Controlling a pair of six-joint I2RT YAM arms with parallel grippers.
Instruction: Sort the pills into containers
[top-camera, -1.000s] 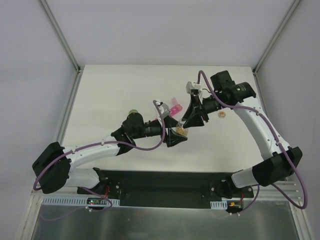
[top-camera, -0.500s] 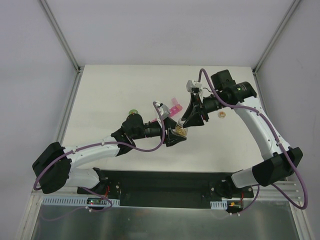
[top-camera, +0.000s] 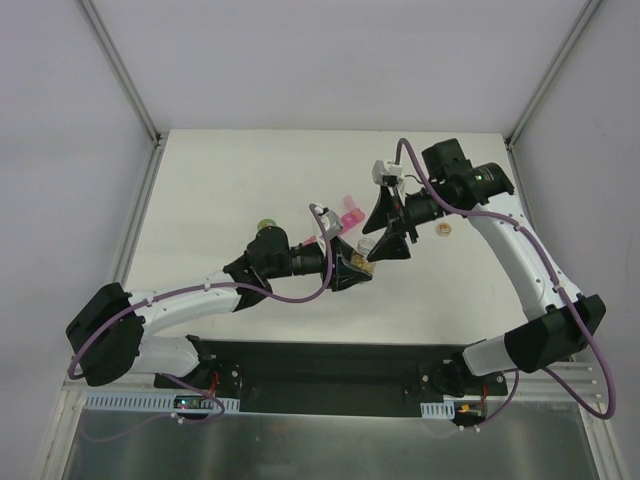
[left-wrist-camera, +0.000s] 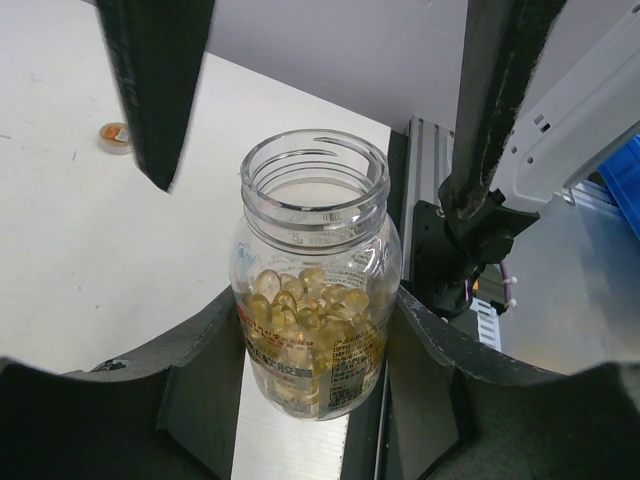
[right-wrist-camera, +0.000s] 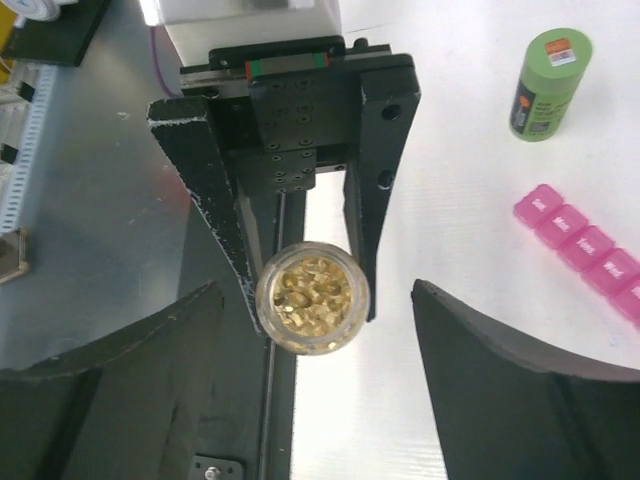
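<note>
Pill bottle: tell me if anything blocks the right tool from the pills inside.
Nothing visible does. The bottle has no cap on its mouth, and the pills lie exposed inside. The right tool hangs open directly above it, and the left tool clamps only its sides.

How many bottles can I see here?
2. The open clear bottle is clamped in the left gripper. The green bottle sits on the table past the pink organizer's end. Others may be hidden under the arms.
</note>
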